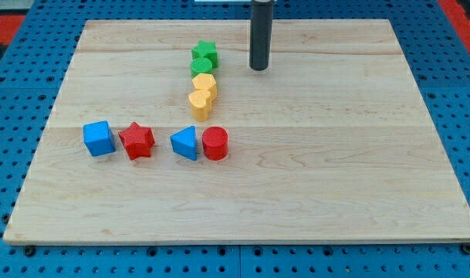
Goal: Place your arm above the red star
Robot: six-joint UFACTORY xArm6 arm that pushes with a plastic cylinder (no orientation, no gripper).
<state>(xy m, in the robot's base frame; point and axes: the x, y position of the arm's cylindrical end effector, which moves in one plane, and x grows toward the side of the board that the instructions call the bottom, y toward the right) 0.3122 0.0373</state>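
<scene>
The red star lies on the wooden board at the view's left, between a blue cube on its left and a blue triangular block on its right. My tip is at the view's top, right of centre, far up and to the right of the red star. It stands just right of the green blocks and touches no block.
A red cylinder touches the blue triangular block's right side. A column runs up the middle: a green star, a green round block, a yellow block and a yellow heart-like block. Blue pegboard surrounds the board.
</scene>
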